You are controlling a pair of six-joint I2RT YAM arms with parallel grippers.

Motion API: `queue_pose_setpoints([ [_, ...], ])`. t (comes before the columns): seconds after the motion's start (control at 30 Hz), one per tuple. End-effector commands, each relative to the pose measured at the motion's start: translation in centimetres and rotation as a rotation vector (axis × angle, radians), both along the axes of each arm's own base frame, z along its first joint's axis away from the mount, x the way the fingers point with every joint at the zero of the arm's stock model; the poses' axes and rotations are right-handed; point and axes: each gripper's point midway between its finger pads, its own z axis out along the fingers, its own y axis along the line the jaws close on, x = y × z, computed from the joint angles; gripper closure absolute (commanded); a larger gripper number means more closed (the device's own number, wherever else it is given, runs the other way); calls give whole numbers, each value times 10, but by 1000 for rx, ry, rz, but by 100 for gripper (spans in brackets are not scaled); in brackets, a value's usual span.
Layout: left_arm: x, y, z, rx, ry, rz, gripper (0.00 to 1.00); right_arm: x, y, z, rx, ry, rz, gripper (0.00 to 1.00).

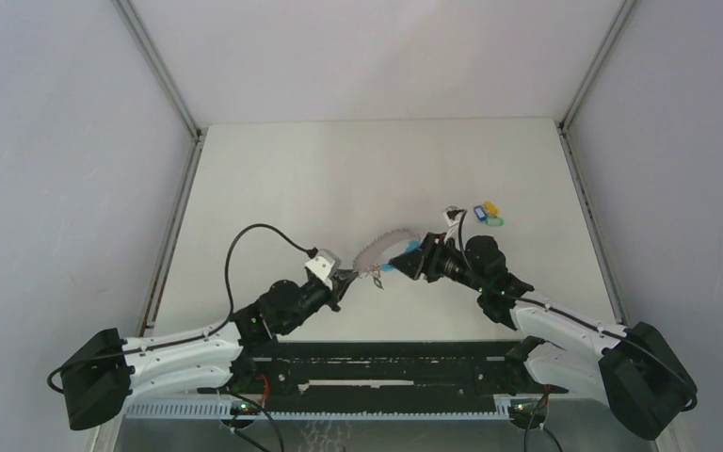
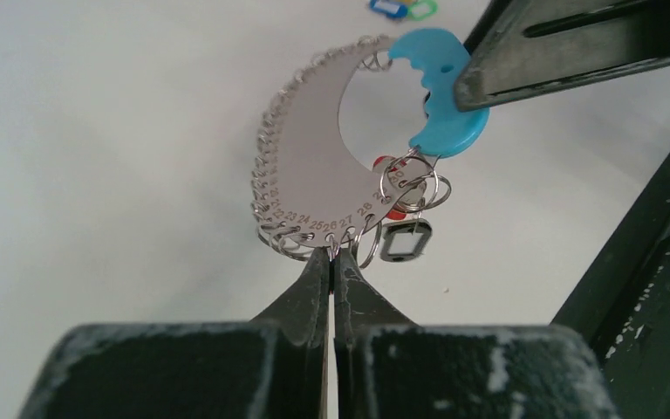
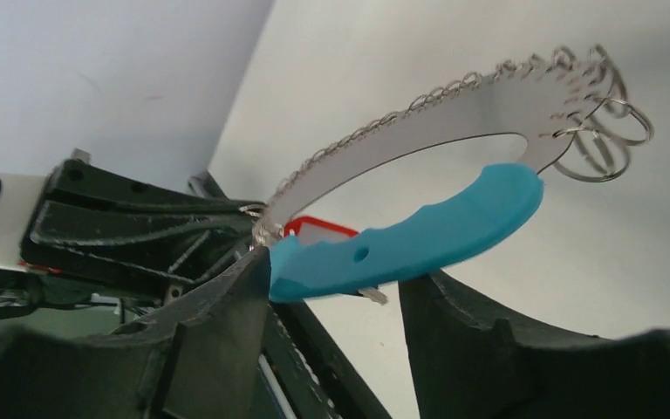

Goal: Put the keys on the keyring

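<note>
Left fingers (image 2: pixel 307 292) pressed shut, pinching lower rim of keyring (image 2: pixel 314 166) among small wire loops, holding it up off counter (image 1: pixel 292 179). Right fingers (image 3: pixel 227 301) spread apart, keyring's cyan piece (image 3: pixel 419 231) lying across gap, touching one fingertip. Keys (image 1: pixel 486 215), yellow, blue and green, clustered on counter farther back, apart from keyring.

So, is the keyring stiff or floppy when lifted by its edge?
The keyring has a flat metal plate, so probably stiff. Pinched only at its rim by the left gripper, it may pivot. Its small split rings likely dangle.
</note>
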Motion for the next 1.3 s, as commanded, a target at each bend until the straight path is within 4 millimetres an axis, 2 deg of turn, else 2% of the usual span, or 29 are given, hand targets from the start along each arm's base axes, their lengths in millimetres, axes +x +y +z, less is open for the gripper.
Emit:
queue_pose_setpoints([
  [0.0, 12, 3, 17, -61, 76, 109, 100, -3, -8, -4, -99, -43, 41, 42],
  [0.17, 21, 9, 13, -12, 115, 168, 100, -16, -12, -9, -177, -91, 136, 38],
  [0.27, 28, 13, 9, 22, 139, 197, 100, -28, -12, -6, -203, -147, 221, 37],
  [0.37, 31, 15, 8, 63, 123, 183, 100, -36, -12, 8, -218, -283, 289, 31],
  [0.63, 26, 6, 42, 83, -83, 19, 100, -20, -12, 53, -274, -761, 336, 32],
  [0.8, 24, 1, 62, 12, -209, -90, 100, -12, -1, 66, -249, -998, 444, 35],
  [0.9, 25, -2, 68, -4, -251, -141, 100, -3, 7, 80, -210, -1011, 510, 39],
  [0.97, 25, -8, 68, 9, -259, -178, 100, 3, 14, 84, -205, -1004, 544, 46],
  [1.13, 25, -18, 65, 28, -253, -238, 100, 9, 31, 86, -175, -1014, 634, 55],
  [1.27, 26, -20, 63, 20, -256, -240, 100, 8, 41, 80, -154, -995, 703, 66],
])
